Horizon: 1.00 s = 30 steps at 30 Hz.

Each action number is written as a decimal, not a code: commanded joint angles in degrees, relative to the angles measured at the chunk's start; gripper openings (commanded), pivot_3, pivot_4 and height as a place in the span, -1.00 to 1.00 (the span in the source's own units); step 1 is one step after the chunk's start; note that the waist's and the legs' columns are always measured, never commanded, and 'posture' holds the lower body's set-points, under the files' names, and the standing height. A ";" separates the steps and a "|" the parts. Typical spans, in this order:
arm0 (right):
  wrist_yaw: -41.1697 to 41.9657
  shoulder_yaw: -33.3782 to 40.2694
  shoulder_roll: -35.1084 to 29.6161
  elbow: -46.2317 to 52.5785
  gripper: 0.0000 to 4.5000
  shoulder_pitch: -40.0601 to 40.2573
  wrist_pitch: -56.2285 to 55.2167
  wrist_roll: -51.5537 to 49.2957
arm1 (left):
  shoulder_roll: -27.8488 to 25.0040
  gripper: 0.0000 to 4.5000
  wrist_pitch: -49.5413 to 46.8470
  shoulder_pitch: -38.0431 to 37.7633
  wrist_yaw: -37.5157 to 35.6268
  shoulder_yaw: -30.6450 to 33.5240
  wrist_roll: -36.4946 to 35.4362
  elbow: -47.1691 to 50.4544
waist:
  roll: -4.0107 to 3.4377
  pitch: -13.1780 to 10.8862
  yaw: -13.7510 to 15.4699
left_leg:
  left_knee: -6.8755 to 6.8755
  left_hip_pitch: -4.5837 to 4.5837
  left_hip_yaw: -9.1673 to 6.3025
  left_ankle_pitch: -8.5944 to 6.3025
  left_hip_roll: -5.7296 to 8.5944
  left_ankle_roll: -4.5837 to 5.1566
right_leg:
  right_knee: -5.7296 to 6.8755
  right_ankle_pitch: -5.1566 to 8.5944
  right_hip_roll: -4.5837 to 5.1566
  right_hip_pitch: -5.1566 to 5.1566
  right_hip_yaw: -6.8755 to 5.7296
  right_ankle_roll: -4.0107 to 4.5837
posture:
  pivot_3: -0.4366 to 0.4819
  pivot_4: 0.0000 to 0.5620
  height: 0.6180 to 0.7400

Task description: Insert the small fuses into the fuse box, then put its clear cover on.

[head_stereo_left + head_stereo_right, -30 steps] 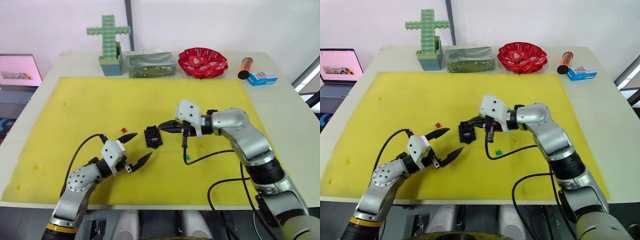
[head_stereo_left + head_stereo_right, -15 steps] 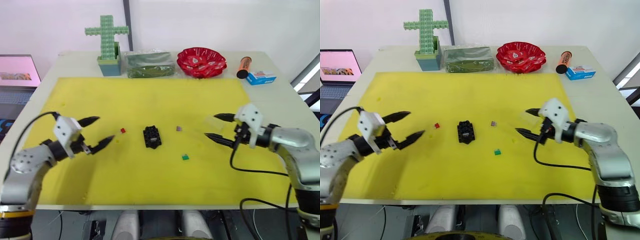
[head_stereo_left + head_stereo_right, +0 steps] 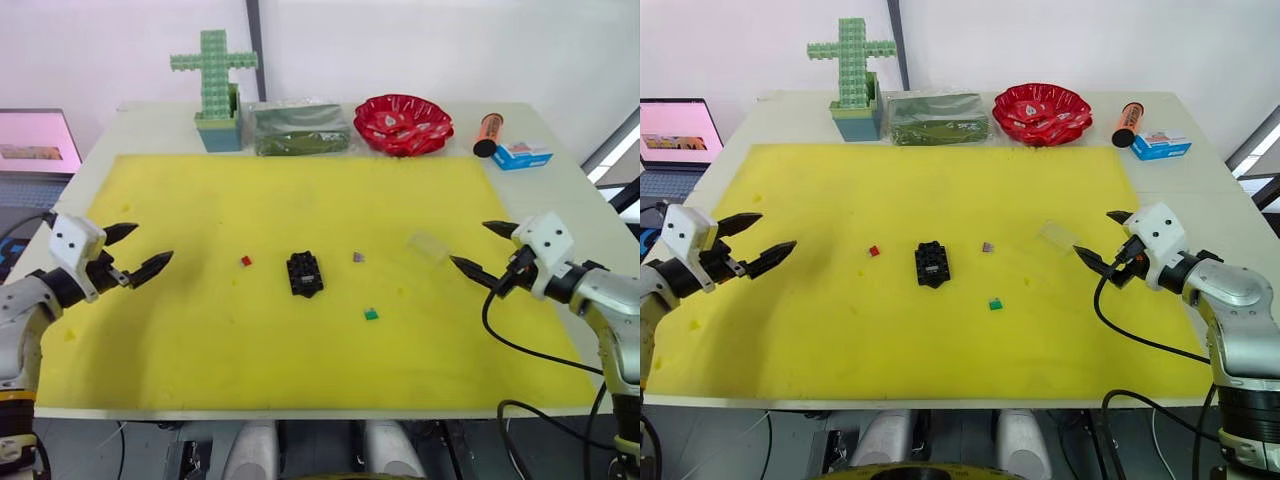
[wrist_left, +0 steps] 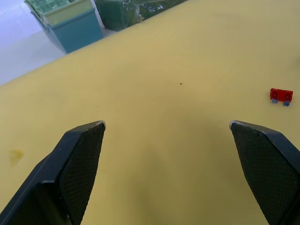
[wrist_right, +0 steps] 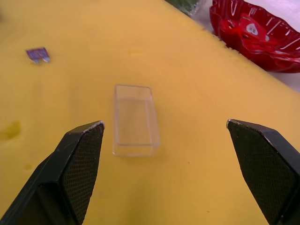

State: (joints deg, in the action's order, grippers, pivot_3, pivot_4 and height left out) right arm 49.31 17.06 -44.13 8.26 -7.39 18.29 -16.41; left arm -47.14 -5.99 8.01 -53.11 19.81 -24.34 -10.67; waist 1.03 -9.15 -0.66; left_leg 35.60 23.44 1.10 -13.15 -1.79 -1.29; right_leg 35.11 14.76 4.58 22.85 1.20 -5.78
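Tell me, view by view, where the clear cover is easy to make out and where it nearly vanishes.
In the right wrist view the clear cover reads well: bright edge lines outline its rectangle against the yellow mat. In the left eye view it is a faint pale patch, nearly blending into the mat. In the right eye view it is equally washed out, near the right gripper.

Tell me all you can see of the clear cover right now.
The clear cover is a small transparent rectangular shell, plastic by its look, with rounded corners and a raised rim. It lies flat by itself on the yellow mat, toward the robot's right of the fuse box and well apart from it. Nothing touches it. The right gripper is open, pointing at it from a short way off. The purplish fuse lies loose beyond it.
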 commanded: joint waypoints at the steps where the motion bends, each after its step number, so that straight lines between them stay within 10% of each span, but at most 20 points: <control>1: 2.91 1.86 -2.40 2.15 0.98 -0.94 0.49 -3.61 | -1.31 1.00 -1.03 0.84 -0.96 1.45 -0.55 0.12 | 0.00 0.00 -0.01 | 0.00 0.00 0.00 0.00 0.00 0.00 | 0.00 0.00 0.00 0.00 0.00 0.00 | -0.05 -0.47 1.00; 12: 4.18 -3.94 -1.85 13.50 0.98 -6.86 8.77 -12.48 | -2.32 1.00 -25.20 6.63 0.83 4.39 -10.20 1.25 | 0.10 -0.02 0.00 | 0.03 -0.02 -0.02 0.00 -0.02 0.00 | 0.07 -0.01 -0.05 0.00 -0.01 -0.03 | -0.05 -0.47 1.00; 24: 0.27 -18.82 2.43 23.76 0.98 -18.37 18.28 -15.97 | -6.86 1.00 -79.07 29.30 4.22 4.41 -26.52 -11.04 | 0.51 -0.06 -0.02 | 0.10 -0.02 -0.10 0.01 0.02 0.01 | 0.19 -0.08 -0.13 0.00 -0.07 -0.20 | -0.05 -0.47 1.00; 30: -0.09 -21.31 4.50 23.16 0.98 -19.32 17.32 -15.11 | -7.43 1.00 -86.25 35.10 2.30 -4.96 -24.02 -19.42 | 0.61 -0.06 -0.13 | 0.06 -0.02 -0.08 0.01 0.04 0.01 | 0.25 -0.09 -0.15 0.05 -0.06 -0.31 | -0.05 -0.47 1.00</control>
State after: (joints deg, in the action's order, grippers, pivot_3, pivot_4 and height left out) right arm 49.57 -4.42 -40.14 30.58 -25.94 36.52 -31.54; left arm -54.10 -91.20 41.48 -49.31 15.66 -48.06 -28.84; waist 1.64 -9.21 -0.79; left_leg 35.66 23.42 1.02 -13.14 -1.76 -1.28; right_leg 35.40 14.67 4.42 22.94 1.14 -6.09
